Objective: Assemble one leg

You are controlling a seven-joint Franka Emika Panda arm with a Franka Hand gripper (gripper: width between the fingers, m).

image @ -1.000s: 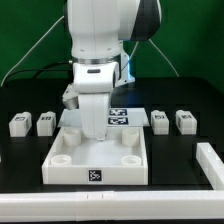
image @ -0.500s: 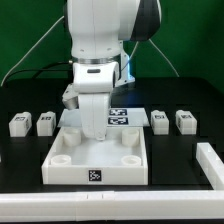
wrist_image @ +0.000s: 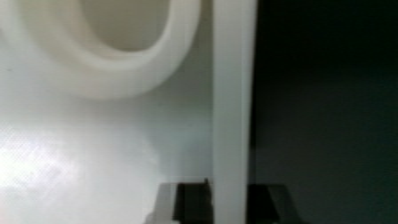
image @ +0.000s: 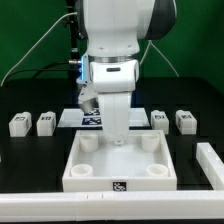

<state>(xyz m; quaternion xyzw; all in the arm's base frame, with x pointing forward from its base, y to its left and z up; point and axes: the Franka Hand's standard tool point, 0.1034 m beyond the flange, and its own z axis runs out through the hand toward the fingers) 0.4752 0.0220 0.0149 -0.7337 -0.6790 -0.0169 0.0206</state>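
Four white legs with marker tags stand in a row on the black table: two at the exterior view's left [image: 18, 124] [image: 45, 123] and two at its right [image: 159, 119] [image: 185, 120]. My gripper [image: 117, 140] reaches down at the far wall of the big white square panel [image: 90, 180]. In the wrist view my gripper [wrist_image: 228, 200] has one dark finger [wrist_image: 191, 203] on each side of the panel's thin wall [wrist_image: 231, 100], shut on it. A round corner socket [wrist_image: 134, 45] shows beside the wall. No leg is in the gripper.
The marker board [image: 92, 120] lies behind the panel, partly hidden by the arm. A long white rail [image: 212, 165] lies at the exterior view's right, and a white strip [image: 110, 208] runs along the table's front edge.
The arm and the big white panel have shifted together toward the exterior view's right. The four legs have not moved.
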